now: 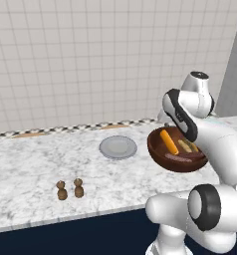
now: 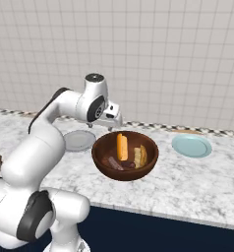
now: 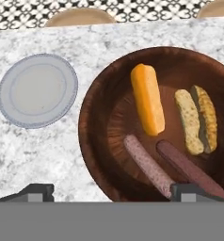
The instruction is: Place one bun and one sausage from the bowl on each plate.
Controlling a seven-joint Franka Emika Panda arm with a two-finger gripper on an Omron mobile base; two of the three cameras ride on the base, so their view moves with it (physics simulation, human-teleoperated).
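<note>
The dark reddish-brown bowl stands on the marble counter. In it lie an orange bun, a paler bun split lengthwise, and two brownish sausages. My gripper hangs open above the bowl's near-left rim, one fingertip over the counter and the other over a sausage. It holds nothing. An empty grey plate lies left of the bowl. An empty pale blue-green plate lies to its right.
Two small brown shakers stand near the counter's front edge, left of the grey plate. A tiled wall with a patterned strip runs along the back of the counter.
</note>
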